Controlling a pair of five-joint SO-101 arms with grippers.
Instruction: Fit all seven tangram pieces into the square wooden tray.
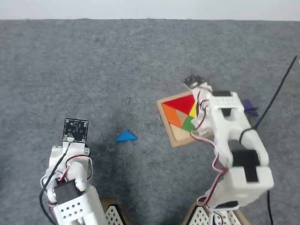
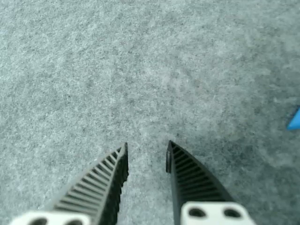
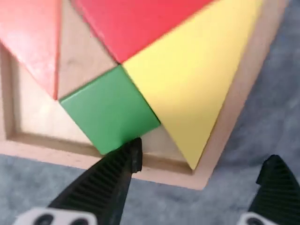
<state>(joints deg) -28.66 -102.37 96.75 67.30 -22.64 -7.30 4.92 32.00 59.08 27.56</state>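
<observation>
"Tangram pieces (image 1: 183, 104), where do they lie?"

"Five sit in the wooden tray (image 1: 180, 135): a red triangle (image 3: 136, 23), a yellow triangle (image 3: 197, 84), an orange parallelogram, a plain wooden triangle and a green square (image 3: 110, 112). A blue triangle (image 1: 126, 136) lies on the grey mat (image 1: 93, 70), well apart from the tray. A dark purple piece (image 1: 250, 108) lies on the mat beyond the right arm."

"And the right gripper (image 3: 205, 159)?"

"Spread wide, holding nothing. One fingertip (image 3: 133, 154) touches the green square's corner nearest the tray wall. The other finger hangs outside the tray, over the mat. The wall and the yellow triangle's tip lie between the two."

"So a nudge, not a pick?"

"That's my reading. To do it well, I'd keep that fingertip low against the square and press gently. The square should slide flat on the tray floor and not ride up on the yellow or red triangle. There's bare wood between the square and the tray wall, so it has room to shift. A hard shove could drag the whole tray, which seems to lie loose and skewed on the mat."

"The left gripper (image 2: 146, 146)?"

"Jaws parted a little, empty, over bare mat. The blue triangle lies between it and the tray."
</observation>
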